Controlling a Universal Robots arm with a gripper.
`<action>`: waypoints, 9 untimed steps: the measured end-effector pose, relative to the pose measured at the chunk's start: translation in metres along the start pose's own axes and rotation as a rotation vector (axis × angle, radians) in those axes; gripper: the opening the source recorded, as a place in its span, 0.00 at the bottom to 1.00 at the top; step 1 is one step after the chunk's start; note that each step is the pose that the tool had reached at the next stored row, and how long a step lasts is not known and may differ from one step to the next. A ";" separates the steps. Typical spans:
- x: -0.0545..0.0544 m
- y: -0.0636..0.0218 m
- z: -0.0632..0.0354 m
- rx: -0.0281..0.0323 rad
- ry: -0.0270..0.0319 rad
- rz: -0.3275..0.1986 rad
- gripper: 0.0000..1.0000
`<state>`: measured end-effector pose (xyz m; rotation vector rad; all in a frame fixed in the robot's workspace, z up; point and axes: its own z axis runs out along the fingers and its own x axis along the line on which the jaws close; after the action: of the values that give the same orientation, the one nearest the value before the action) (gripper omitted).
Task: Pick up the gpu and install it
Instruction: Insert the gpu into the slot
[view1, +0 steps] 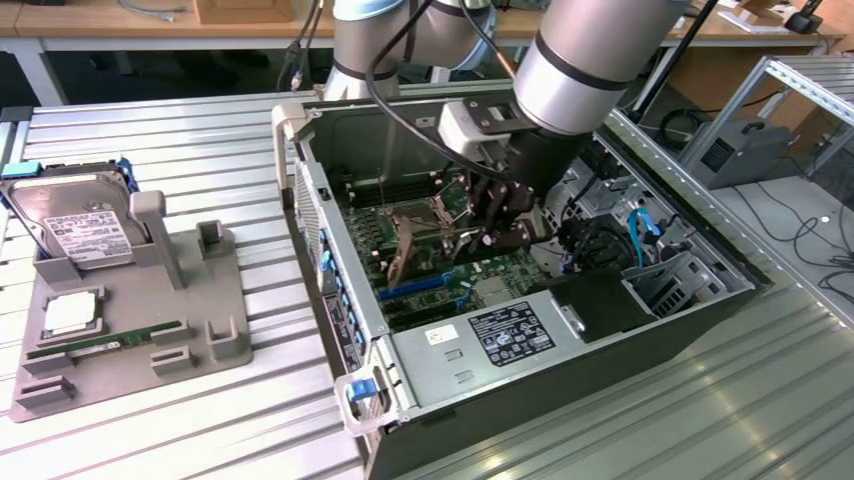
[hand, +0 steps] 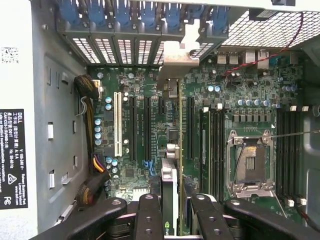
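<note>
Pinching the gpu (hand: 170, 200) edge-on between black pincer (hand: 172, 210) fingers (hand: 149, 215), holding it upright over the motherboard (hand: 150, 130) inside the open computer case (view1: 400, 390). Sitting well apart at the exterior view's left: hard drive (view1: 83, 232) standing in a grey holder (view1: 200, 345) on the surface (view1: 200, 130).

Upper centre of the exterior view: a silver-grey arm is carrying a black gripper (view1: 501, 222) over a green motherboard (view1: 461, 272) bearing a blue slot (view1: 416, 287). Left: a grey tray (view1: 127, 330) is showing a silver hard drive (view1: 83, 232) with white label. In the wrist view, the gpu (hand: 172, 165) is showing a green edge and silver bracket beside a white slot (hand: 118, 124).
</note>
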<state>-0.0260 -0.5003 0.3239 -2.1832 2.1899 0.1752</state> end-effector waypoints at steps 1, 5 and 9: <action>0.001 0.0000 0.0003 0.0000 0.0000 0.000 0.27; 0.002 -0.0001 0.0011 0.0000 0.0000 0.000 0.27; 0.004 -0.0001 0.0018 0.0000 0.0000 0.000 0.27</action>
<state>-0.0260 -0.5036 0.3217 -2.1832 2.1898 0.1751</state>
